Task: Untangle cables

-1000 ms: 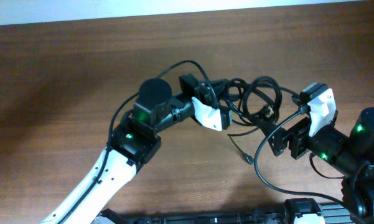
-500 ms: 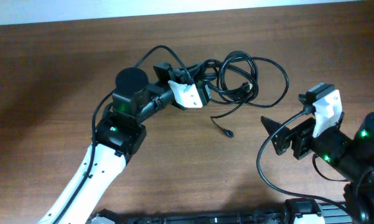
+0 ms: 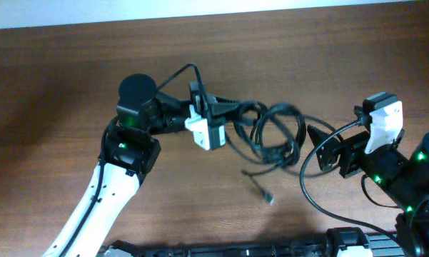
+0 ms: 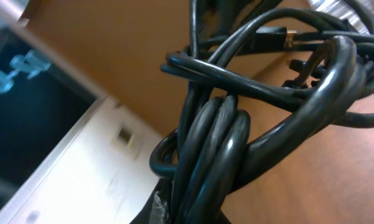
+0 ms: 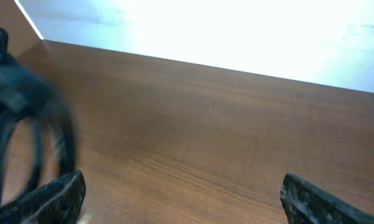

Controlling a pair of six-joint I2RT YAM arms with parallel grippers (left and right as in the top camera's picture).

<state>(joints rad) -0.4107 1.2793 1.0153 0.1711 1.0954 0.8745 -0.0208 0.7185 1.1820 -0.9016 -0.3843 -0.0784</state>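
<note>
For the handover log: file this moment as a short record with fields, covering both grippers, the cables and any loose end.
cables: black, tangled in overlapping loops over the table
left gripper: shut on the cables, several strands bunched between its jaws
right gripper: open, holding nothing, close beside the loops; contact cannot be told
loose end: one thin cord trails from the bundle toward the near edge, ending in a small plug
task state: not yet untangled

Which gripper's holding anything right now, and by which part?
Left gripper is shut on the cables, clamping several strands at the bundle's left end. Right gripper is open, holding nothing.
</note>
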